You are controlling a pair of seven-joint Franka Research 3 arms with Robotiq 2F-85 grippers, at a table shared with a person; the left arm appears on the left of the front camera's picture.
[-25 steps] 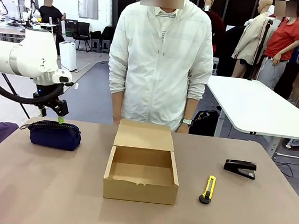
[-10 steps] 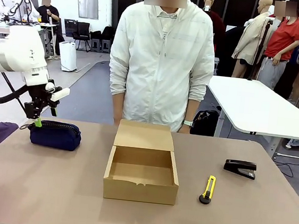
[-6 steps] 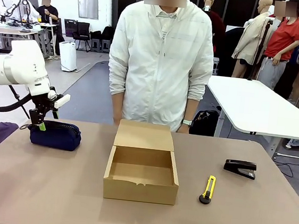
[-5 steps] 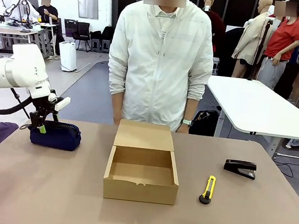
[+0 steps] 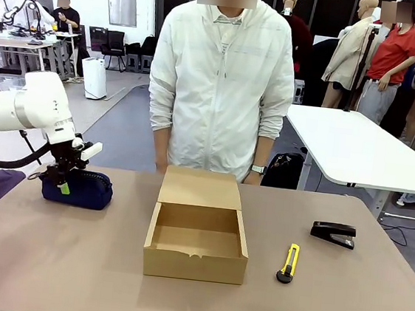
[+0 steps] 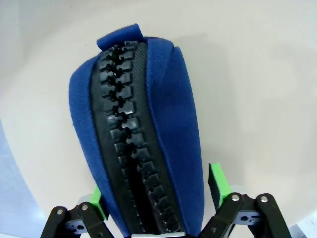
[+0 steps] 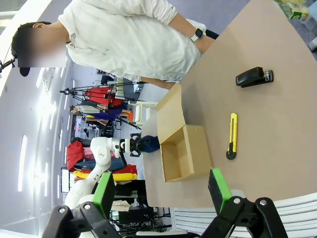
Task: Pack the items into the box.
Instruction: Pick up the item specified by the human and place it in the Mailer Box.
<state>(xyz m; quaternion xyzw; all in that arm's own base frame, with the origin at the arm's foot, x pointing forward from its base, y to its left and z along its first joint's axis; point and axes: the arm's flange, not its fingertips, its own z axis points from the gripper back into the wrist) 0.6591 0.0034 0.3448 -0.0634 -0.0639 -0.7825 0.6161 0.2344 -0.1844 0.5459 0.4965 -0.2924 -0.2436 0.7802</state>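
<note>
Packing is barely starting: the left hand (image 5: 64, 185), spread, is straddling the navy pouch (image 5: 78, 188) on the table (image 5: 70, 260) left of the empty box (image 5: 194, 262). The stapler (image 5: 333, 233) is lying well to the box's right, and the right hand (image 7: 161, 191) is hovering spread and empty.

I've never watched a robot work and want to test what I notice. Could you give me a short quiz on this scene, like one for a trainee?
1. True or false: the cardboard box already has something packed in it.
2. Which lies nearer the box: the black stapler or the yellow knife?
3. The left pincer has its two pads either side of one thing. Which is it?
A. the blue pouch
B. the stapler
C. the knife

Key: 1 false, the box is open and empty; 2 the yellow knife; 3 A.
</note>
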